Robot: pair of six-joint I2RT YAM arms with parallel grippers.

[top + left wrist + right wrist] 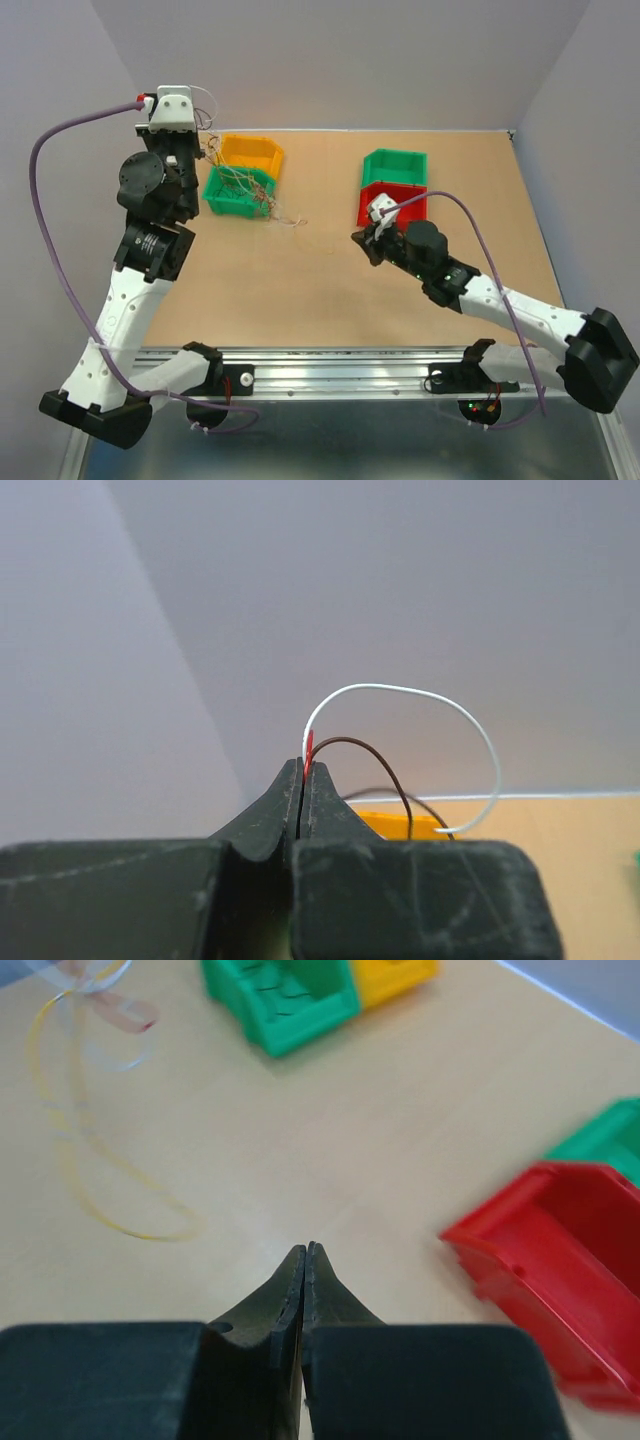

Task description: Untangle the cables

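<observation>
Cables (248, 188): a light, limp wad of very thin wires. It hangs from the left gripper (303, 768) at about 10 o'clock on the table (320, 290) and dangles in front of a green bin (232, 200) and a yellow bin (255, 150). A loose end hangs above the wood toward 4 o'clock of the wad. Left wrist view: jaws pressed together on white, red and brown strands, which loop out past the tips. Right gripper (305, 1252): closed on nothing, low at 3 o'clock of the wad, beside the red bin (392, 208). Judgement: the strands look springy, snag-prone and easily kinked. A second hold is best taken on a single free loop or the trailing end rather than the knot, then drawn gently.
</observation>
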